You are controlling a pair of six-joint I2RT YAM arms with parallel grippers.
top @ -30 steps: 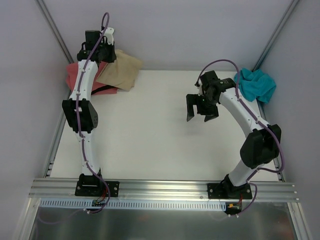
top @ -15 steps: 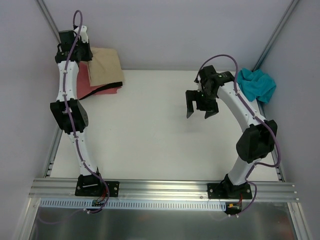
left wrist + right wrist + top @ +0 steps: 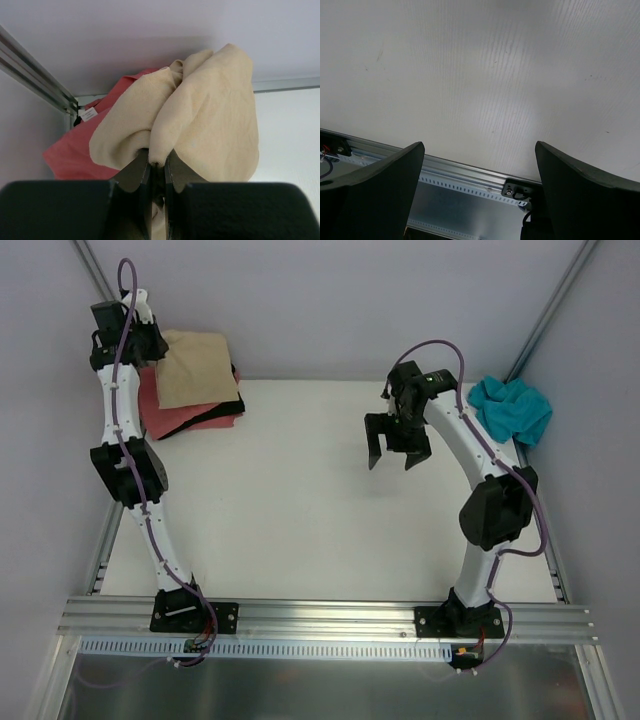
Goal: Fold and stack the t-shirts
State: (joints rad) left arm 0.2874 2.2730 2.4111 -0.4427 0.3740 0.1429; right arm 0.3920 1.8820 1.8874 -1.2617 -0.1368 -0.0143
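The table [image 3: 300,510] is taken up at its far left corner by a pile. There the tan shirt [image 3: 195,368] is laid over the coral shirt [image 3: 172,418], with the black shirt [image 3: 236,398] shown only as an edge. The teal shirt [image 3: 512,408] is left crumpled at the far right. A fold of the tan shirt is clamped in the left gripper [image 3: 157,162], and the cloth is spread beyond the fingertips. The right gripper [image 3: 398,445] is held wide apart over bare table. Since a second ago, the left gripper has been swung left toward the corner and the tan shirt drawn further onto the pile.
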